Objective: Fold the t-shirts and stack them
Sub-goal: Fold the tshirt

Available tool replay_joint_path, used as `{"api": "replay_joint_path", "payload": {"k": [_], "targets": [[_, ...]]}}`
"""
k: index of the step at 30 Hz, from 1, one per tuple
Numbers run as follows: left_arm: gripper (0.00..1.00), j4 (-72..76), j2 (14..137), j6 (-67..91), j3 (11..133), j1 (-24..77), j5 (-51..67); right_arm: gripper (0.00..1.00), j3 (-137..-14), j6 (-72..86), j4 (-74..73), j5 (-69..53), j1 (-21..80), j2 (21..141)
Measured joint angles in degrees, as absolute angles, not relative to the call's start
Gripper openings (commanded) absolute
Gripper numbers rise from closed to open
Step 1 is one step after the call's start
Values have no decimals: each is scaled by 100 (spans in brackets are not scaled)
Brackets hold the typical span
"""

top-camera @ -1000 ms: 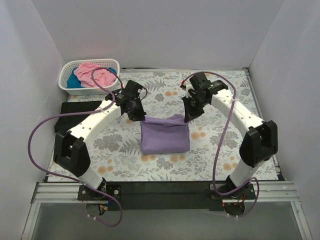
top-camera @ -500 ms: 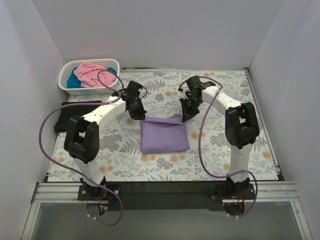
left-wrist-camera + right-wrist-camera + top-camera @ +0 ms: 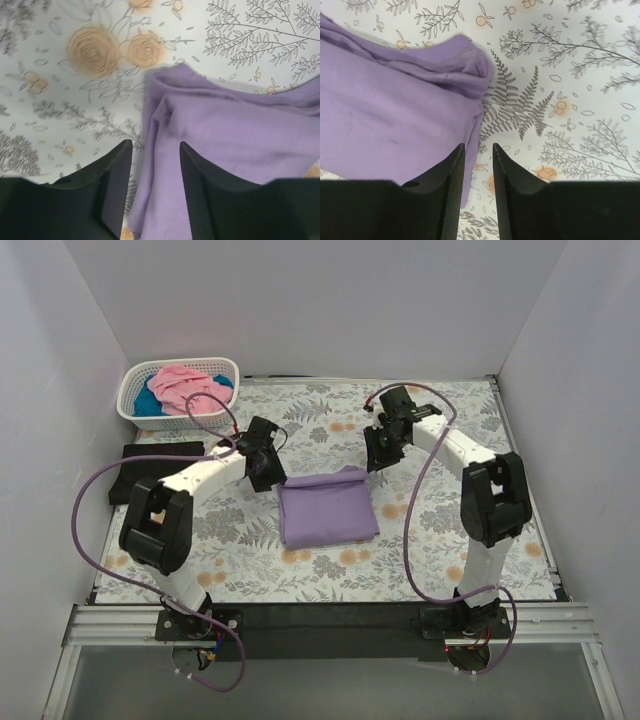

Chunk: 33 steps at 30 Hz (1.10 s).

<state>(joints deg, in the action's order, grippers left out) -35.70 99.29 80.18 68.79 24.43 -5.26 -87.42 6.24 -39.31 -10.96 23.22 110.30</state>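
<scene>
**1. Lavender shirt** [image 3: 327,512]: folded to a rough rectangle. It lies flat on the floral cloth [image 3: 240,540] at the middle of the table, between your two arms. The near edge is fairly straight. The far edge is rumpled, and both wrist views show loose, layered folds at the far corners.

**2. Left gripper** [image 3: 271,477]: you have it just over the lavender shirt's far-left corner, pointing down. In the left wrist view its fingers [image 3: 116,190] stand apart, and lavender fabric shows below the gap between them. Nothing is clamped there.

**3. Right gripper** [image 3: 375,461]: you have it just beyond the far-right corner of the same shirt. In the right wrist view its fingers [image 3: 451,192] are parted by a narrow gap, which sits over the shirt's side edge and the bare cloth beside it. It holds nothing.

**4. Basket** [image 3: 180,421]: white lattice, at the far-left corner of the table. The pink shirt [image 3: 185,385] is bunched on top inside it. The teal shirt [image 3: 148,402] lies under the pink one and is mostly hidden.

**5. Black shirt** [image 3: 150,452]: lying flat at the left edge of the table, on the near side of the basket and well apart from the lavender shirt. Your left arm crosses over part of it, so you cannot tell how it is folded.
</scene>
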Motion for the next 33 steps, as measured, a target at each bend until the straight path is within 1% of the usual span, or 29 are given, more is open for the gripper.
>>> {"api": "replay_joint_path", "payload": {"k": [1,2,4,7,10,11,14,15,17,20,27,33], "targets": [[54,-3463,9736,8031,6681,2443,-576,37,-8569,633,-3789,-1079,2320,10818],[56,-3352,9496,8027,6469,2443,-602,40,-8381,663,-3656,-1105,2309,10573],[57,-3059,8879,8051,5968,2447,-652,41,-7948,735,-3227,-1306,2285,10042],[56,-2460,8064,8034,5354,2510,-578,42,-7210,829,-2436,-1872,2279,9356],[49,-1682,7616,8029,4904,2617,-248,43,-6665,930,-1667,-2528,2279,9142],[44,-1433,7603,8040,4807,2646,-126,43,-6547,965,-1448,-2746,2285,9194],[36,-753,7924,8128,4674,2696,217,42,-6368,1129,-864,-3321,2294,9577],[30,-537,8097,8156,4659,2698,272,42,-6348,1201,-644,-3483,2292,9747],[25,-150,8488,8259,4665,2692,307,41,-6353,1343,-244,-3754,2283,10095],[22,237,9120,8392,4746,2620,307,41,-6490,1498,95,-4012,2246,10582],[20,797,10315,8696,5166,2161,349,39,-7061,1868,781,-4303,1957,11638],[20,1219,10755,8895,5339,1951,464,37,-7164,2436,1428,-4565,1605,12298]]}}
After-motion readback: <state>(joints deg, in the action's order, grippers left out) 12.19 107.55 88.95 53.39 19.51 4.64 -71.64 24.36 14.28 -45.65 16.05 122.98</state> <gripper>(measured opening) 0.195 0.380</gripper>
